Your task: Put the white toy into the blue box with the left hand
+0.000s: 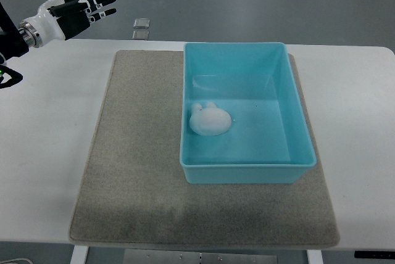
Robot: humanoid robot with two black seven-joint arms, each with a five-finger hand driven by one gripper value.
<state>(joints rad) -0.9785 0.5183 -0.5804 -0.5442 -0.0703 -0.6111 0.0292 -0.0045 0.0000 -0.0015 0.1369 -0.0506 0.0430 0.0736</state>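
Left hand (77,6) hovering at top-left corner w/ fingers stretched out, holding nothing, well apart from blue box (296,147). White toy (210,119) lying inside box, by its left wall.

grey mat (123,171) on white table (49,153)

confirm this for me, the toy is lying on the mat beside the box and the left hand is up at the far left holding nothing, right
Not quite: the top view shows the toy lying inside the box, not on the mat. The left hand is indeed at the far left, holding nothing.
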